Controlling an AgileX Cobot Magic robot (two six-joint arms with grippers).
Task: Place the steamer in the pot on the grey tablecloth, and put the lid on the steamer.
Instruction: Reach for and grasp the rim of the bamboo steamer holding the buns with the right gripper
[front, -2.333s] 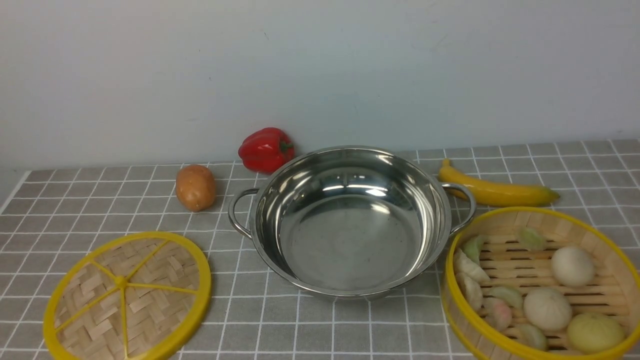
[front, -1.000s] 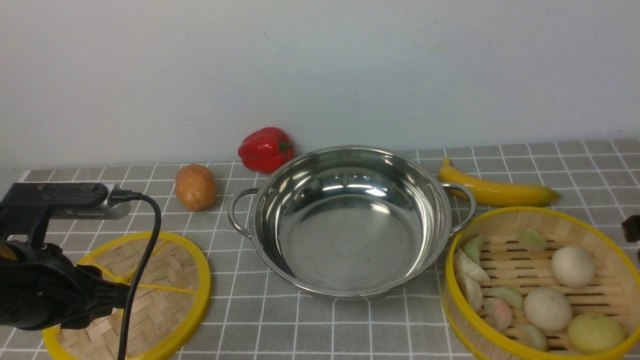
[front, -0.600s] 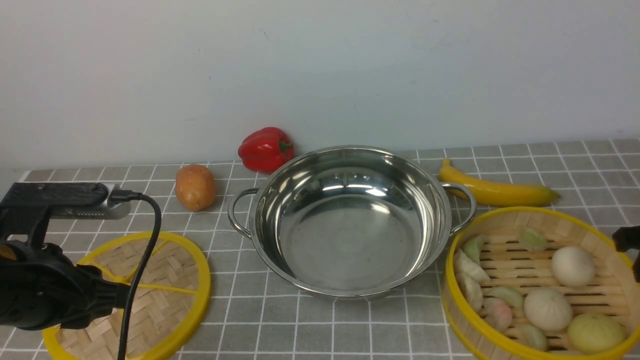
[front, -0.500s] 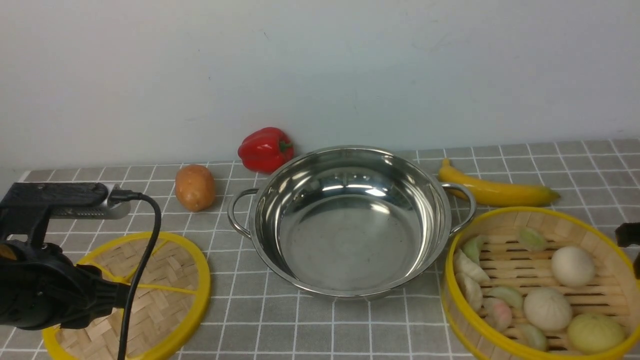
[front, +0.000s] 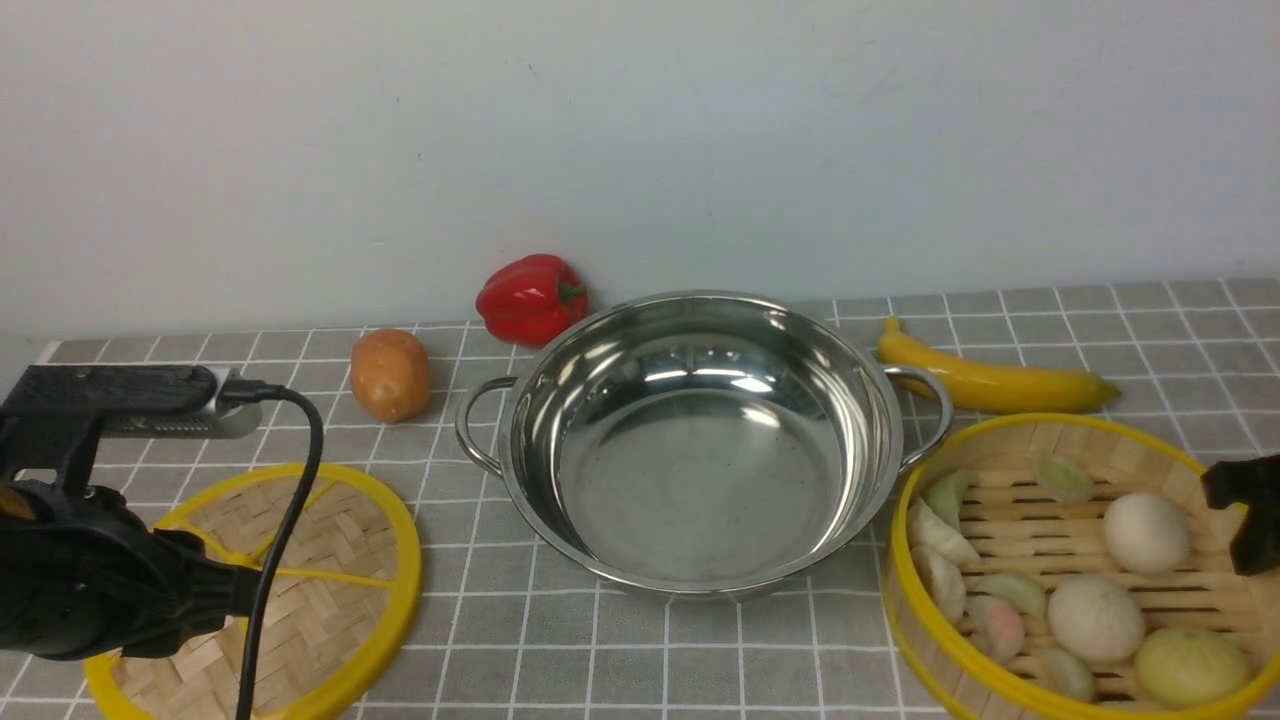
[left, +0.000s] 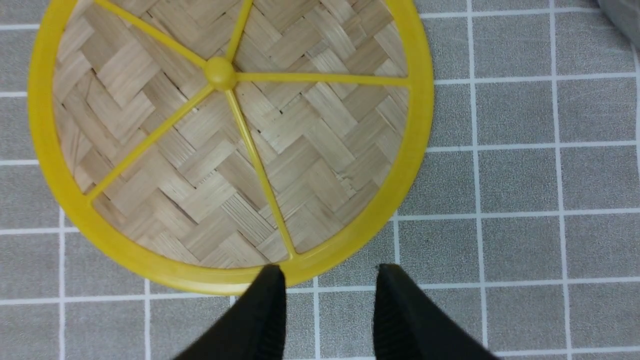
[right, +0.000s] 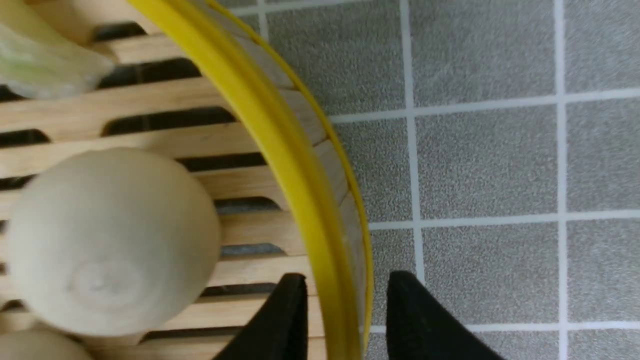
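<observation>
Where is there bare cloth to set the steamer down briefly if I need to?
Bare grey tablecloth lies in front of the pot, between the lid and the steamer. Another strip runs behind the banana. Crowded: steamer close by the pot's right handle; potato and pepper near its left.

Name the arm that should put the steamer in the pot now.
Right. The right gripper is open astride the steamer rim, one finger inside, one outside. The left gripper hangs open at the lid edge, across the pot.
</observation>
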